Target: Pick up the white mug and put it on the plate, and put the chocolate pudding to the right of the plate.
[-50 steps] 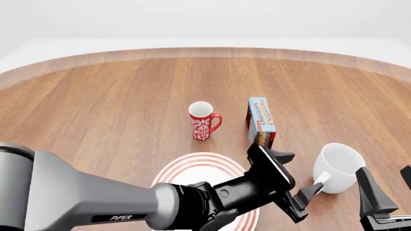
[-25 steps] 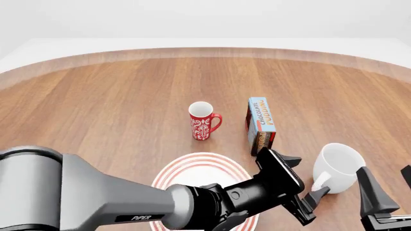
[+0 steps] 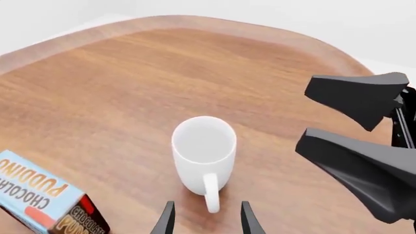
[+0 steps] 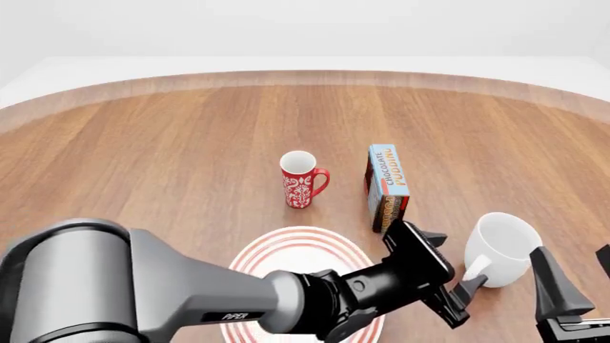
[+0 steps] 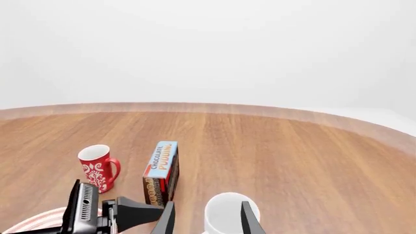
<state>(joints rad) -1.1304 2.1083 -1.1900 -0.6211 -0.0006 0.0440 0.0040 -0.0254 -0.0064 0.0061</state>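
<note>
Wooden desk [image 4: 171,164] carries everything; red mug [image 4: 302,179] and chocolate pudding [image 4: 387,186] stand at my twelve. My left claw [image 4: 458,275] sits spread by the white mug [image 4: 502,248]; right claw [image 4: 586,286] spread too.

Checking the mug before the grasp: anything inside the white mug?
Nothing shows inside the white mug: the left wrist view looks down into a plain white interior, no contents. The floor nearest the camera is partly hidden by the rim. The left gripper is open, its fingertips off to the side of the mug.
</note>
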